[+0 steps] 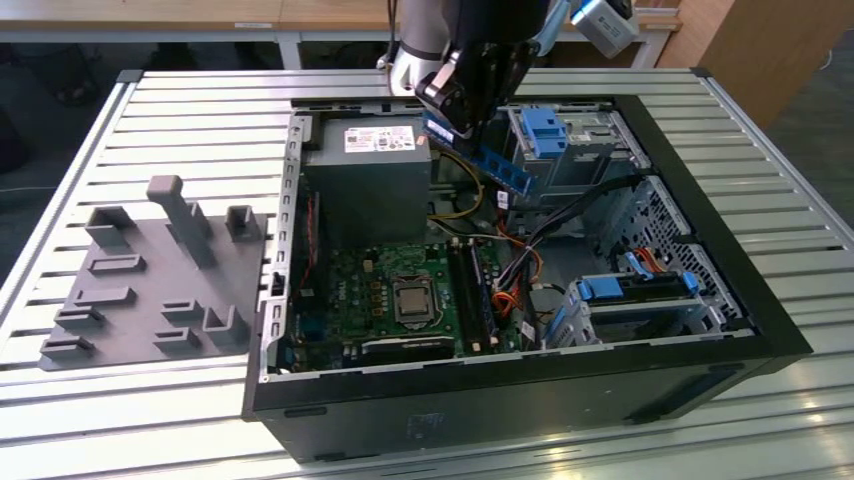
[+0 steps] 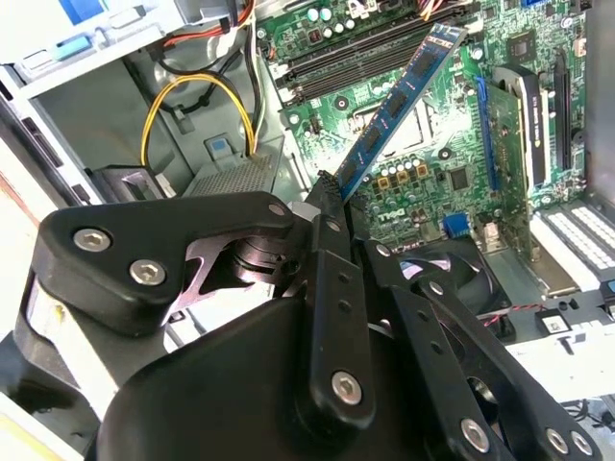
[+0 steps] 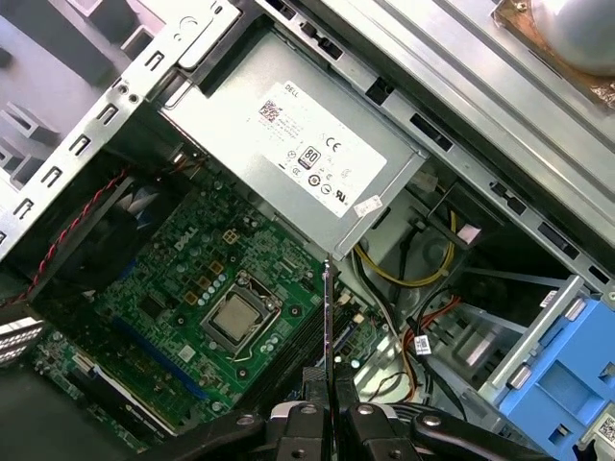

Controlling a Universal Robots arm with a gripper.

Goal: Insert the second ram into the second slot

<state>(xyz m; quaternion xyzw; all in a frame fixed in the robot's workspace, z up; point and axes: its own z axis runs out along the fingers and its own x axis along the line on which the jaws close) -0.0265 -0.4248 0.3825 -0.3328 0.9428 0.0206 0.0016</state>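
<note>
Robot arm is cut off at the exterior view's top edge. Its claw [image 1: 461, 122] hangs over the open PC case [image 1: 534, 400], clenched on the second ram [image 1: 505, 170]. The middle part of the stick is hidden btwn the claw's fingers [image 2: 329, 250]. In the first wrist view the second ram [image 3: 328, 317] is edge-on, just a thin dark line. The second wrist view shows it as a long, thin blue board w/ dark chips, tilted in the air above the mobo [image 2: 452, 173]. The ram slots [image 2: 351, 62] are dark; can't tell if any is filled. Case sits on a slatted tabletop [image 1: 187, 110].
</note>
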